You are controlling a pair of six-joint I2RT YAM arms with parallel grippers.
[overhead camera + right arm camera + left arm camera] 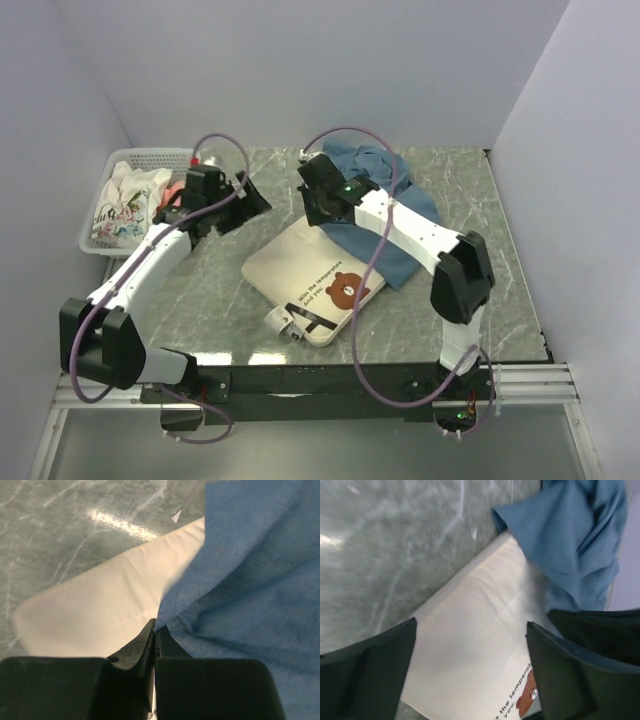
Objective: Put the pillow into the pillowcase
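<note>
Looks like the case-opening step: your right jaws are shut at the pillowcase [260, 580] edge, left jaws wide. Next, let go of it and reach your left jaws to the pillow [100, 605].

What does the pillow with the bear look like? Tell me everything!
The plump rectangular cream pillow lies flat and slantwise on the grey marble-look table, printed face up: a brown cartoon bear and black writing near its right corner. It looks soft and smooth. The wrinkly blue fabric pillowcase drapes over its far right edge.
</note>
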